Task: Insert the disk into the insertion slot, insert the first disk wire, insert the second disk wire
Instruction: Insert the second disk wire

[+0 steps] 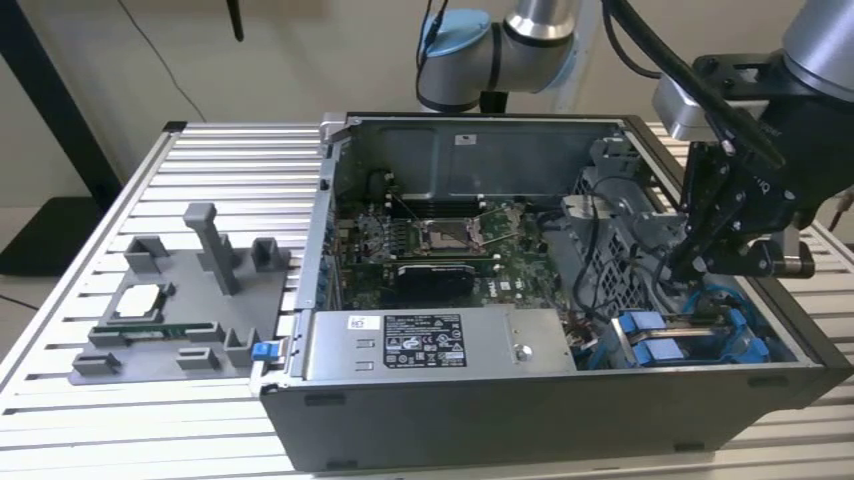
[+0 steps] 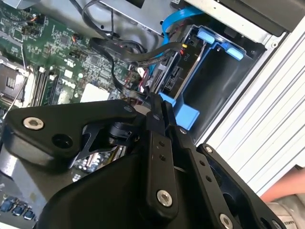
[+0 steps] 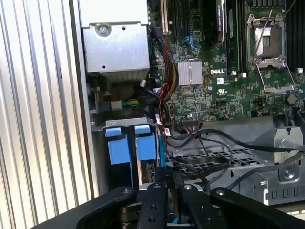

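A table of ribbed aluminium bars (image 1: 160, 180) carries an open computer case (image 1: 534, 420), and a grey tray of parts (image 1: 174, 320) lies at the exterior view's left of it.

The gripper (image 2: 157, 102) is lowered into the corner of the case where the blue drive frames sit. In both wrist views its two fingers (image 3: 164, 183) are seen pressed almost together, and something thin and dark is pinched between them; it seems to be a black wire end (image 2: 151, 86), but this cannot be told for sure. The disk (image 2: 174, 71) is already seated in the insertion slot (image 2: 224, 81), so a wire step is judged to be in hand. For the next move, the plug has to be lined up squarely with the socket at the disk's edge and pushed straight, without catching the loose black cables (image 3: 209, 143) nearby.

The motherboard (image 3: 228, 76) and two blue frame fronts (image 3: 131, 148) side by side are given by the first wrist view. The disk's connector edge and the flat blue cable (image 2: 176, 21) are given by the second wrist view.
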